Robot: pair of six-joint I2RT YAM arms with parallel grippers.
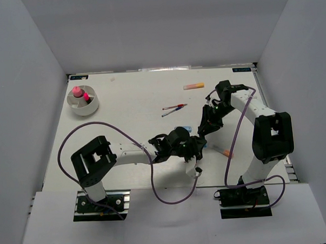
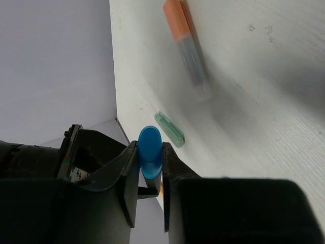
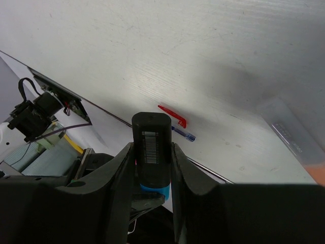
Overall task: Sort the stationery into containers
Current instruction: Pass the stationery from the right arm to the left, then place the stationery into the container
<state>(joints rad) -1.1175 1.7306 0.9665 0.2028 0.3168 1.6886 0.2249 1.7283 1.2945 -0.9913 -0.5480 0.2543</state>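
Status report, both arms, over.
Left pincer shut on blue marker. Right pincer opening on same marker's black end. White bowl far left, pink pieces inside. Two thin pens loose mid-table.

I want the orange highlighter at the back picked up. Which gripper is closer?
Right. The right gripper is mid-table, nearside of the orange highlighter; the left gripper sits farther toward the near edge.
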